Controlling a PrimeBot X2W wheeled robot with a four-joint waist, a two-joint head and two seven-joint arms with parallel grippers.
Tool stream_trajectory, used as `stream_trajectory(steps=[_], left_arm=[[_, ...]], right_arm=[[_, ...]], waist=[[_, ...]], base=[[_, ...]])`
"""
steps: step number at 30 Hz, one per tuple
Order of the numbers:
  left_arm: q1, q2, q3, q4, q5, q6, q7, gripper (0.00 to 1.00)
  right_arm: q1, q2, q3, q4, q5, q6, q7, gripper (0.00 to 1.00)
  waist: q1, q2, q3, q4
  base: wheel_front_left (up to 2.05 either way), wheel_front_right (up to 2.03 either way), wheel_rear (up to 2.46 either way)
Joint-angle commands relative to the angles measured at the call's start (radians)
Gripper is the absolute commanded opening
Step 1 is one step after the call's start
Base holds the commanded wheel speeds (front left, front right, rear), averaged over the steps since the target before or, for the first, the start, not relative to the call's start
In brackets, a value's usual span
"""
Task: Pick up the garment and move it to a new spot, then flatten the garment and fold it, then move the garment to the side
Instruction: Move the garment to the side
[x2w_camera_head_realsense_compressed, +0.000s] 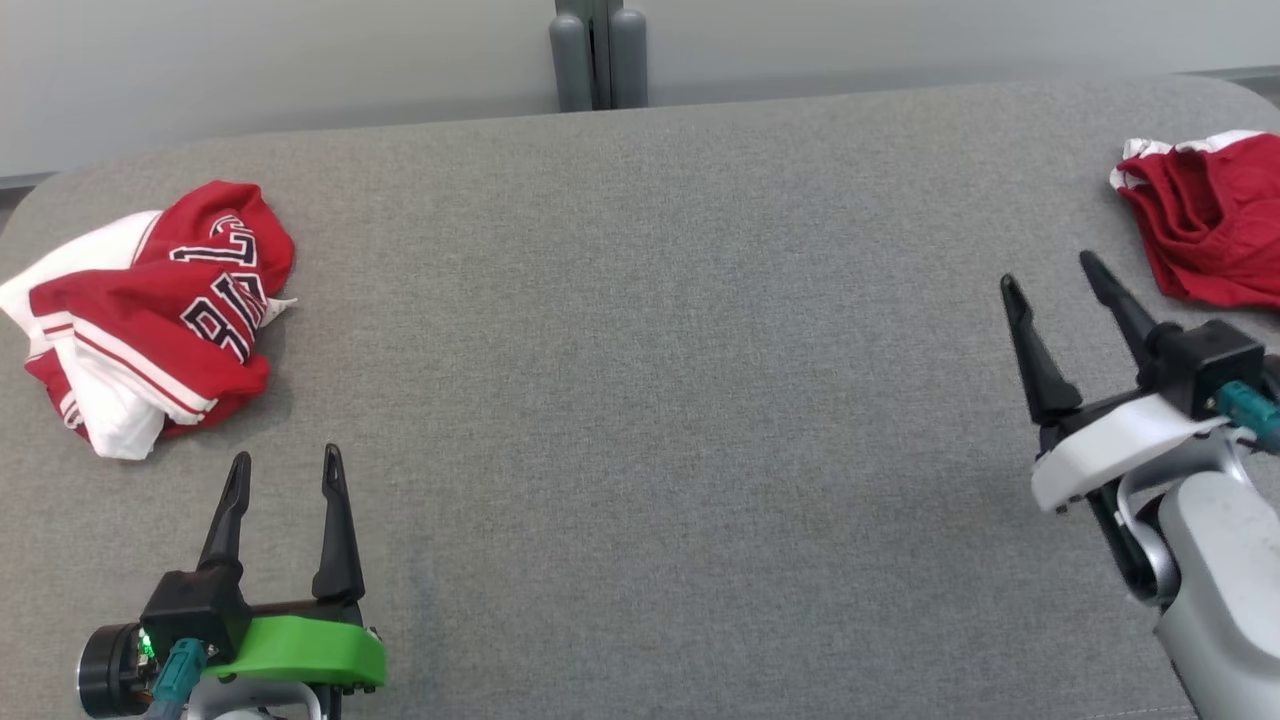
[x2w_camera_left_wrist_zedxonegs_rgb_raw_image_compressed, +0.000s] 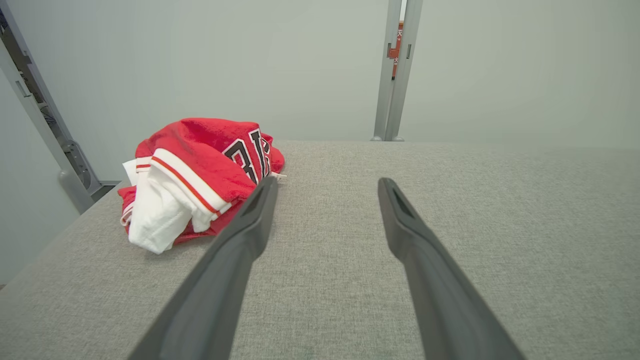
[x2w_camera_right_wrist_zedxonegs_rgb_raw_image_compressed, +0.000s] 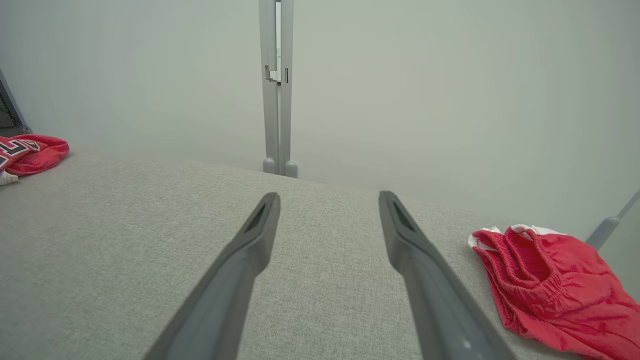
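A crumpled red and white garment (x2w_camera_head_realsense_compressed: 150, 310) with black lettering lies bunched at the far left of the grey fabric surface (x2w_camera_head_realsense_compressed: 650, 350). My left gripper (x2w_camera_head_realsense_compressed: 286, 455) stands open just in front of it and a little to its right, with nothing between its fingers. In the left wrist view the garment (x2w_camera_left_wrist_zedxonegs_rgb_raw_image_compressed: 195, 180) sits left of the open left gripper (x2w_camera_left_wrist_zedxonegs_rgb_raw_image_compressed: 327, 181). The right gripper (x2w_camera_head_realsense_compressed: 1048, 268) is open and empty near the right edge. The right wrist view has this garment (x2w_camera_right_wrist_zedxonegs_rgb_raw_image_compressed: 30, 152) far off at the left, beyond the right gripper (x2w_camera_right_wrist_zedxonegs_rgb_raw_image_compressed: 328, 195).
A second red cloth piece with a white band (x2w_camera_head_realsense_compressed: 1210, 215) lies at the far right edge, just beyond the right gripper; it also lies low right (x2w_camera_right_wrist_zedxonegs_rgb_raw_image_compressed: 550, 280) in the right wrist view. A grey post (x2w_camera_head_realsense_compressed: 598, 55) rises behind the surface against a pale wall.
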Motion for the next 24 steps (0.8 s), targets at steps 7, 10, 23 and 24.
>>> stream_trajectory(steps=[7,10,23,24], left_arm=[[0.023,0.001,0.013,0.021,-0.004,-0.016,0.001,1.00],[0.030,0.000,0.013,0.027,-0.003,-0.018,0.001,1.00],[0.055,0.000,0.032,0.043,0.002,-0.032,0.001,1.00],[0.056,0.000,0.032,0.043,0.002,-0.033,0.001,1.00]], right_arm=[[0.146,0.097,-0.045,-0.083,-0.051,-0.002,-0.003,1.00],[0.196,0.134,-0.067,-0.108,-0.063,-0.002,-0.003,1.00],[0.368,0.261,-0.166,-0.218,-0.111,-0.002,-0.003,1.00],[0.374,0.265,-0.171,-0.223,-0.113,-0.002,-0.003,1.00]], waist=[[0.0001,-0.0001,-0.070,0.020],[0.0001,-0.0001,-0.084,0.021],[0.0001,-0.0001,-0.127,0.008],[0.0001,-0.0001,-0.128,0.007]], base=[[0.00,0.00,0.00],[0.00,0.00,0.00],[0.00,0.00,0.00],[0.00,0.00,0.00]])
